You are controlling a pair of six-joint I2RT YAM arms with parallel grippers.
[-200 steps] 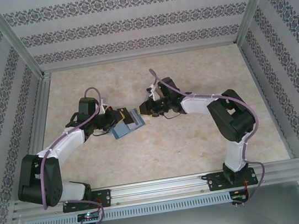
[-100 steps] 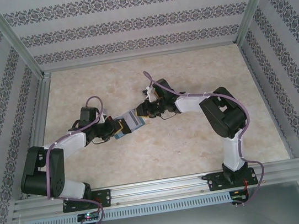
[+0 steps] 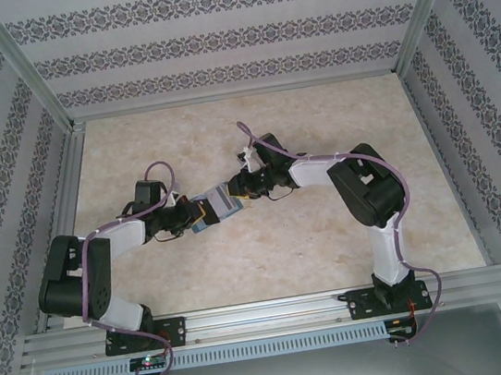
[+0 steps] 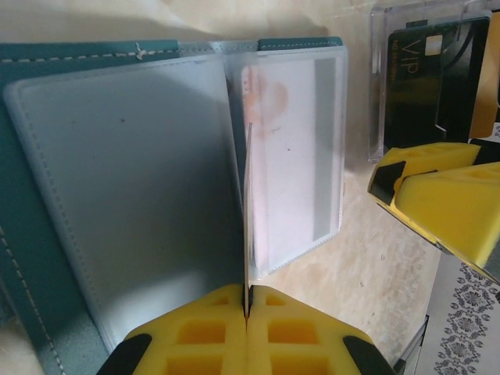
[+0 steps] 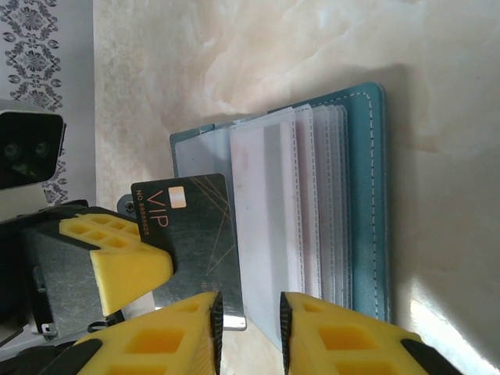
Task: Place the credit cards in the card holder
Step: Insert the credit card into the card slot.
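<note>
Teal card holder [image 3: 219, 206] lies open in the middle of the bench [image 3: 333, 241], right between the two arms. On one side the left tool [image 4: 247, 308] is pressed together on the edge of the dark VIP card, standing it upright off the cover. Opposite, the right tool [image 5: 248, 332] sits at the sleeves' free edge with its fingers spread. The card [image 5: 187, 234] is held just beside the sleeves, one corner poking into the gap.

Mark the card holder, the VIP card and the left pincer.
card holder [image 5: 364, 195]: right wrist view, teal cover.
VIP card [image 5: 195, 226]: right wrist view, dark face.
left pincer [image 4: 246, 301]: left wrist view, midway between its shut tips.
</note>
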